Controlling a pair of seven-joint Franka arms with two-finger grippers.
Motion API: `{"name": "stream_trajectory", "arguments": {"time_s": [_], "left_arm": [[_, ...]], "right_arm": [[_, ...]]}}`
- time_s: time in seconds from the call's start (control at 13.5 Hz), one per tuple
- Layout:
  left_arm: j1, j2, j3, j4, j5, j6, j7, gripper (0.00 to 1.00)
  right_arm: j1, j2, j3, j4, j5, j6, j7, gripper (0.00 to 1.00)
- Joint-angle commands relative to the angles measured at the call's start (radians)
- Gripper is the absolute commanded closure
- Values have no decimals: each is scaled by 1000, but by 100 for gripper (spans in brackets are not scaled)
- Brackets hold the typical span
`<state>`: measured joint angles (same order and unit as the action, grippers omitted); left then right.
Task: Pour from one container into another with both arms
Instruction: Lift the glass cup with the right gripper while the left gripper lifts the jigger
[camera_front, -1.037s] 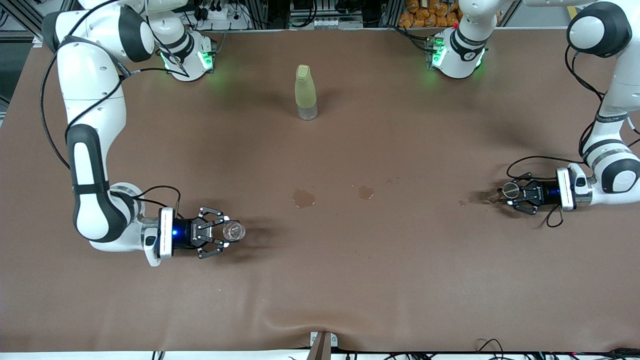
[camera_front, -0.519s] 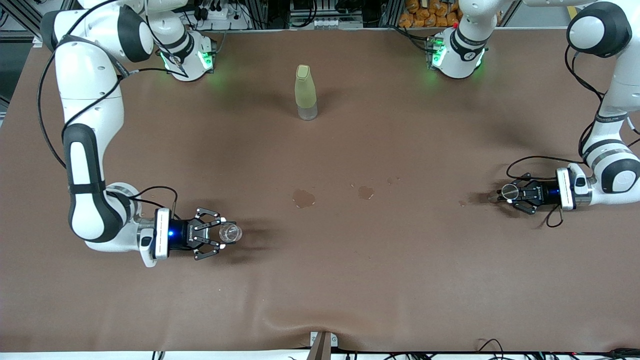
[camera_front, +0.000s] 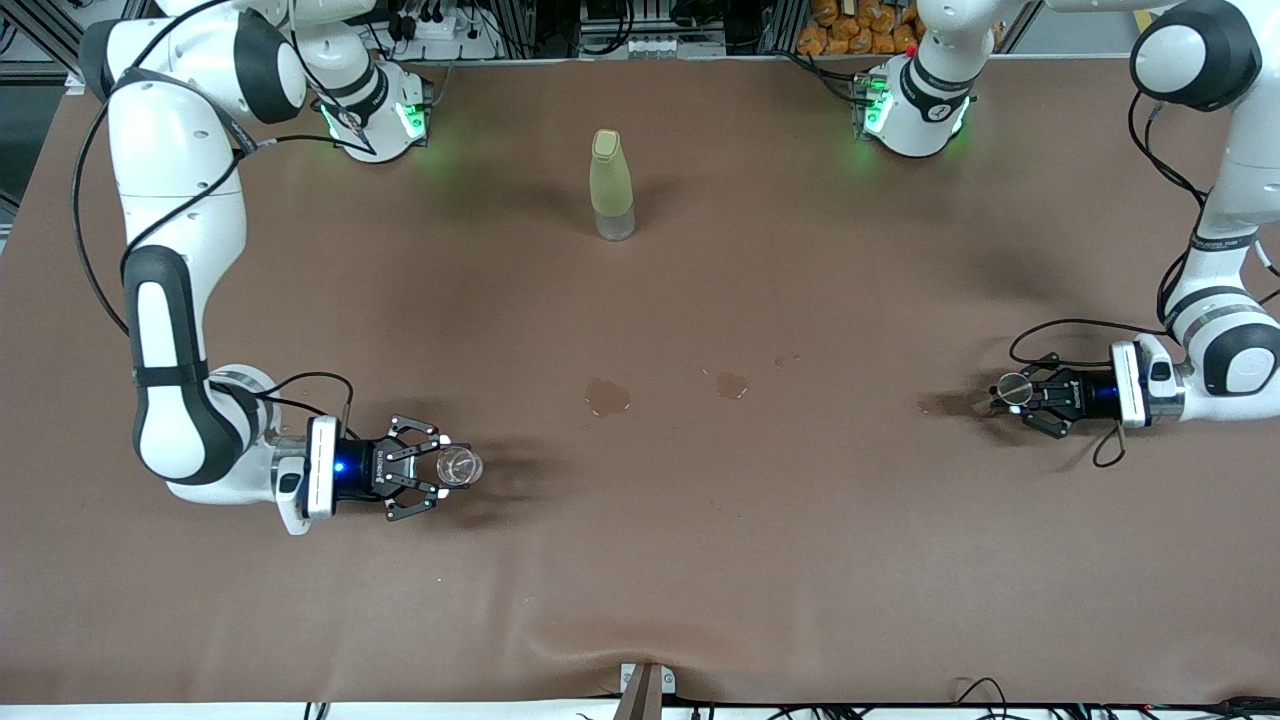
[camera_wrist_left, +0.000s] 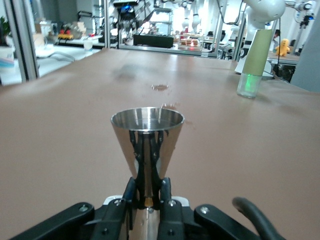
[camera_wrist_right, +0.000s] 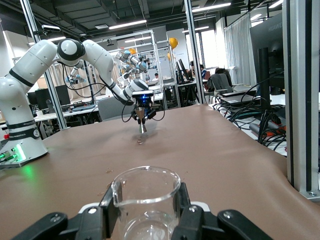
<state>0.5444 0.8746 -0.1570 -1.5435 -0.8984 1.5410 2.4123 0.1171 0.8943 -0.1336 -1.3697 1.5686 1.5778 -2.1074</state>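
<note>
Metal cup (camera_front: 1012, 386): shiny steel cone, wide mouth up, narrow stem, upright; it's pinched at the stem by the left gripper (camera_front: 1020, 392), low over the table (camera_front: 640, 560) at the left arm's end. Glass beaker (camera_front: 461, 465): clear, rimmed w/ a small spout, upright, clamped betw. the right gripper (camera_front: 440, 468) fingers (camera_wrist_right: 111, 205), well above the table at the right arm's end. Both arms bent at the elbow, forearms level, grippers horizontal & aimed toward table centre, well apart. Pale green bottle (camera_front: 611, 185) w/ cap stands upright near the bases, midway. Two small wet spots (camera_front: 607, 396) on the brown cloth betw. the grippers.
</note>
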Motion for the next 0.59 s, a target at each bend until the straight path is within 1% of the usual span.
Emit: {"name": "stream_trajectory", "arguments": {"time_s": [0.0,0.15,0.3,0.44,0.52], "left_arm": [[-6,-51,-57,-21,-5,-4,5,100],[-11,-49,-107,-21,-7,-4,4,100],[-30,-49,-154,-26,-19,1,1,100],[-75,-46,-179,-29,-39,28,-15,100],[-102,-46,-182,-30,-59,42,-25,100]], "right_arm": [[4,-51,-7,-3,13,5,105,85],[18,-89,-11,-3,13,27,173,84],[50,-141,-4,-12,13,79,182,84],[88,-170,-3,-46,25,119,184,84],[105,-198,0,-77,28,164,184,84]]}}
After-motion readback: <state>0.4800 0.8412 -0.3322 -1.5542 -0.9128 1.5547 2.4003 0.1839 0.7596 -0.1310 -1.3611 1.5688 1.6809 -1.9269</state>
